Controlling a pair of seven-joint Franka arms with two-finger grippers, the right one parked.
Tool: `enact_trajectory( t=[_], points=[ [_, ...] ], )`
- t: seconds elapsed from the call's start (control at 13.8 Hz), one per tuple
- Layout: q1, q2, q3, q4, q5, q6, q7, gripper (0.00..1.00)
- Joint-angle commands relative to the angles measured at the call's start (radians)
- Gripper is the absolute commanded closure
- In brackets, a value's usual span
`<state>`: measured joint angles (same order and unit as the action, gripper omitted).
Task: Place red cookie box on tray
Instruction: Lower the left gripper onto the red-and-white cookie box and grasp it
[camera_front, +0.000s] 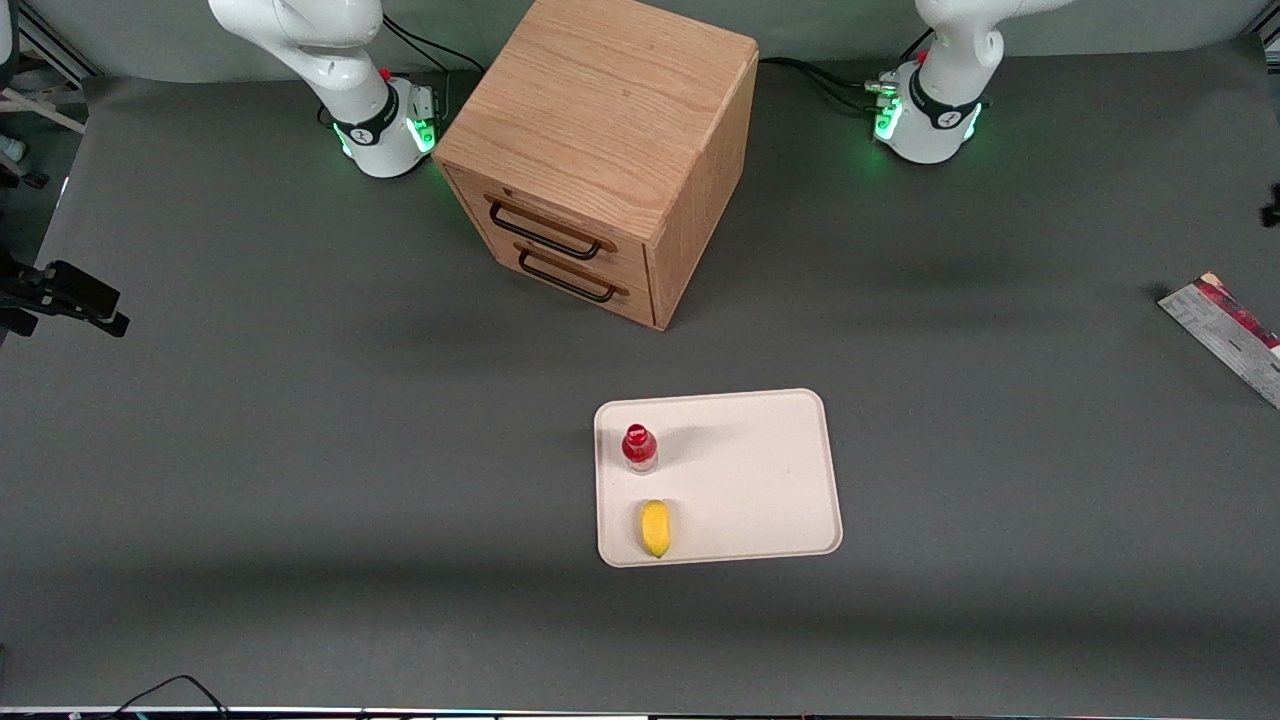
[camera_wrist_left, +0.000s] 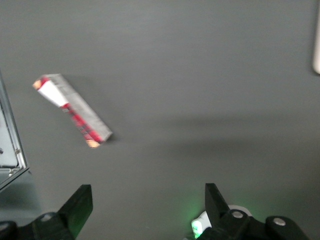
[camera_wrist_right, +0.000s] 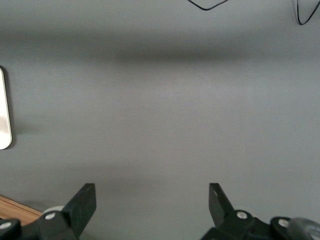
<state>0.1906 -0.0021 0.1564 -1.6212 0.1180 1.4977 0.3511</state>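
The red cookie box (camera_front: 1225, 335) lies flat on the grey table (camera_front: 300, 450) at the working arm's end, well apart from the tray (camera_front: 760, 480), which already carries a red-capped bottle (camera_front: 639, 447) and a yellow fruit (camera_front: 655, 528); the gripper (camera_wrist_left: 145, 205) hovers high over bare table with its fingers spread wide and nothing between them; the box (camera_wrist_left: 72, 111) is off to one side of it, not under the jaws; a thin carton, it is probably light and fairly stiff but crushable, best pinched across its narrow width near the middle; its long axis runs diagonally, one end angled nearer the front camera.
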Motion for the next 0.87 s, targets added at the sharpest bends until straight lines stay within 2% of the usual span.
enact_trajectory(
  t=[0.0, 0.22, 0.36, 0.43, 0.8],
  points=[
    [-0.005, 0.144, 0.173, 0.0, 0.008, 0.134, 0.113, 0.0],
    [0.003, 0.342, 0.308, -0.029, -0.009, 0.362, 0.222, 0.0],
    [0.023, 0.425, 0.35, -0.1, -0.133, 0.543, 0.299, 0.0],
    [0.023, 0.459, 0.374, -0.133, -0.171, 0.617, 0.339, 0.0],
    [0.055, 0.594, 0.393, -0.163, -0.366, 0.739, 0.491, 0.0]
  ],
)
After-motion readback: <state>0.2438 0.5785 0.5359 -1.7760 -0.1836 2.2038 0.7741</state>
